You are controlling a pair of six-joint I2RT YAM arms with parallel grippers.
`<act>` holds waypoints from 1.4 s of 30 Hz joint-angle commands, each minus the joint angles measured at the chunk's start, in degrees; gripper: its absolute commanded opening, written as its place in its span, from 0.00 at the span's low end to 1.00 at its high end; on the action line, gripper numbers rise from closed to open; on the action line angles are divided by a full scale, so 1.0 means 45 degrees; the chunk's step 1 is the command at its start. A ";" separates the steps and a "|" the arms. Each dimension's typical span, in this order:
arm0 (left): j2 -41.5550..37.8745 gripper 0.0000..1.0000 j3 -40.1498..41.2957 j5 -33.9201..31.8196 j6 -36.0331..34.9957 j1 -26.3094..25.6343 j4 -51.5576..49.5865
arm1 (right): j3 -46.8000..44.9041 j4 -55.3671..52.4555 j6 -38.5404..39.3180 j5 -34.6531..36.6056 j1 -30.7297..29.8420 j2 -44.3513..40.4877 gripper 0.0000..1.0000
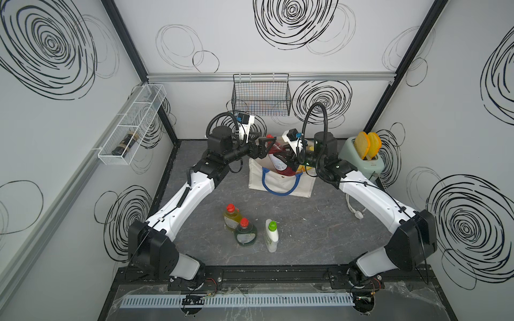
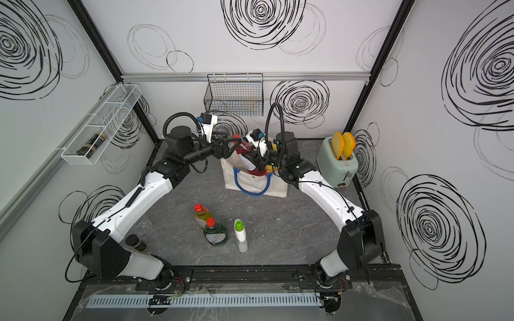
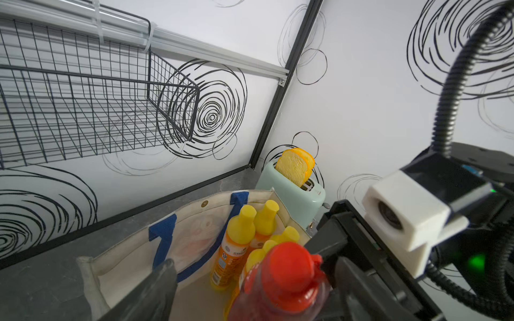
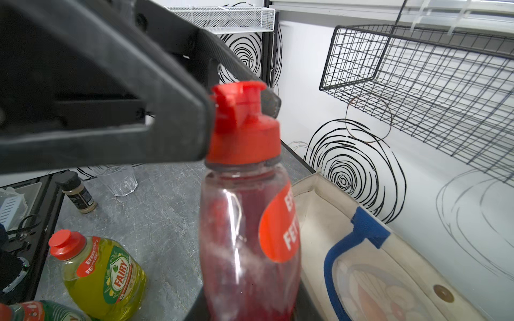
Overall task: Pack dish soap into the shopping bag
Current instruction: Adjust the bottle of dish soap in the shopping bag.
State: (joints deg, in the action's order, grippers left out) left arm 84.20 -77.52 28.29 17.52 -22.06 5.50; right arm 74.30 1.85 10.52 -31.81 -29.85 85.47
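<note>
Found the red bottle [image 1: 275, 157] at centre frame in both top views, tilted, its top toward the upper left and its lower end at the open mouth of the bag [image 1: 303, 186]. Saw the right gripper [image 1: 286, 162] clamped on the bottle's body, just right of centre. Saw the left gripper [image 1: 264, 148] reaching in from the left, jaws spread wide on either side of the red cap [image 4: 244, 125]. In the right wrist view, found one finger [image 4: 183, 130] up against the cap and the other behind it. In the left wrist view, noted a clear gap between the cap and the finger at lower left, so released, not gripping. Counted four orange bottles [image 3: 232, 255] with yellow caps upright inside the bag. Found three more on the table [image 1: 319, 228] at lower centre of the top views, well apart from the bag: yellow bottle [image 1: 232, 219], green bottle [image 1: 245, 234] just beside it, white bottle [image 1: 271, 237] further right. Spotted a toaster [image 1: 364, 161] right of the bag, two slices standing up in it.
</note>
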 commanded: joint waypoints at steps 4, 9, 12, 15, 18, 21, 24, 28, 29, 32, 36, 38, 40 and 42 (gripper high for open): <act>0.0372 0.82 -0.0001 0.0465 0.0625 -0.0052 0.1682 | -0.0059 0.1627 0.0103 -0.0484 -0.0018 -0.0869 0.00; 0.0537 0.72 -0.0054 0.0470 0.0465 -0.0249 0.1664 | -0.0128 0.1738 0.0093 -0.0506 -0.0047 -0.0748 0.00; 0.0615 0.63 -0.0170 0.0557 0.0294 -0.0345 0.1579 | -0.0125 0.1843 0.0073 -0.0549 -0.0066 -0.0655 0.00; 0.0678 0.58 -0.0311 0.0528 -0.0134 -0.0518 0.1246 | -0.0096 0.1951 0.0027 -0.0585 -0.0067 -0.0612 0.00; 0.0719 0.51 -0.0294 0.0349 -0.0310 -0.0648 0.1105 | -0.0011 0.1971 0.0054 -0.0587 -0.0061 -0.0523 0.00; 0.0797 0.39 -0.0332 0.0329 -0.0297 -0.0649 0.1122 | 0.0079 0.1821 0.0157 -0.0587 -0.0081 -0.0422 0.00; 0.0780 0.37 -0.0333 0.0262 -0.0310 -0.0644 0.1194 | 0.0052 0.1736 0.0237 -0.0596 -0.0068 -0.0395 0.00; 0.0722 0.17 -0.0311 0.0177 -0.0251 -0.0664 0.1403 | 0.0041 0.1540 0.0378 -0.0509 -0.0081 -0.0323 0.00; 0.0722 0.14 -0.0313 0.0180 -0.0264 -0.0674 0.1389 | 0.0051 0.1487 0.0414 -0.0508 -0.0077 -0.0301 0.00; 0.0722 0.02 -0.0293 0.0139 -0.0354 -0.0685 0.1352 | 0.0014 0.1479 0.0434 -0.0479 -0.0050 -0.0291 0.00; 0.0683 0.00 -0.0359 0.0022 -0.0460 -0.0715 0.1337 | -0.0046 0.1493 0.0474 -0.0411 -0.0047 -0.0286 0.13; 0.0675 0.00 -0.0492 -0.0037 -0.0544 -0.0714 0.1252 | -0.0066 0.1459 0.0491 -0.0378 -0.0009 -0.0265 0.28; 0.0677 0.00 -0.0724 -0.0103 -0.0715 -0.0722 0.1061 | -0.0096 0.1426 0.0493 -0.0352 0.0010 -0.0288 0.44; 0.0683 0.00 -0.0958 -0.0162 -0.0915 -0.0755 0.0863 | -0.0137 0.1418 0.0484 -0.0279 0.0016 -0.0340 0.57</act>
State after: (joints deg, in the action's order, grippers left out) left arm 87.07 -78.54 28.73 15.38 -25.26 7.33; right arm 72.69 3.40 11.86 -31.92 -29.74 85.30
